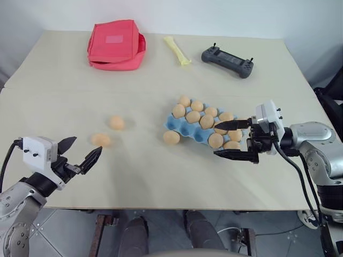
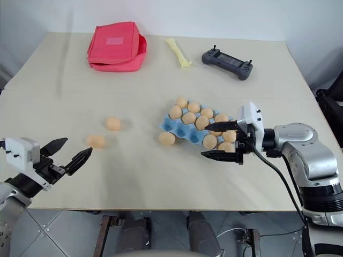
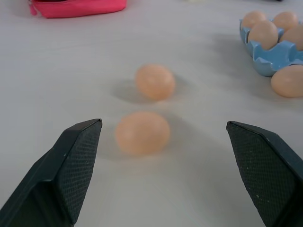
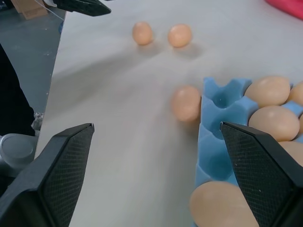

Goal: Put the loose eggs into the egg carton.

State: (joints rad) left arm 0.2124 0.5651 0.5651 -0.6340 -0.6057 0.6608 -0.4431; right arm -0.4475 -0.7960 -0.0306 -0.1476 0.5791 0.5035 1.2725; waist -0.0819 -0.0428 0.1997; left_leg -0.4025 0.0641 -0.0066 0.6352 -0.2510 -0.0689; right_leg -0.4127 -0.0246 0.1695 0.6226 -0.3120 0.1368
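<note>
Three loose eggs lie on the table: one point(image 1: 117, 122) and another point(image 1: 100, 140) at the left, and a third point(image 1: 171, 137) touching the near left corner of the light blue egg carton point(image 1: 174, 125). Several eggs fill the carton's cups, and three cups point(image 4: 222, 97) at the left of its near row stand empty. My left gripper point(image 1: 84, 147) is open, level, just short of the nearest egg point(image 3: 142, 133), which lies ahead between its fingers point(image 3: 75, 156). Also open and holding nothing, my right gripper point(image 1: 216, 139) hovers over the carton's near right end, pointing left.
A red pouch point(image 1: 115, 45) lies at the far left of the table. Beside it at the back are a pale yellow strip point(image 1: 177, 51) and a black handheld controller point(image 1: 227, 61). The table's front edge point(image 1: 161, 208) runs well nearer to me than both grippers.
</note>
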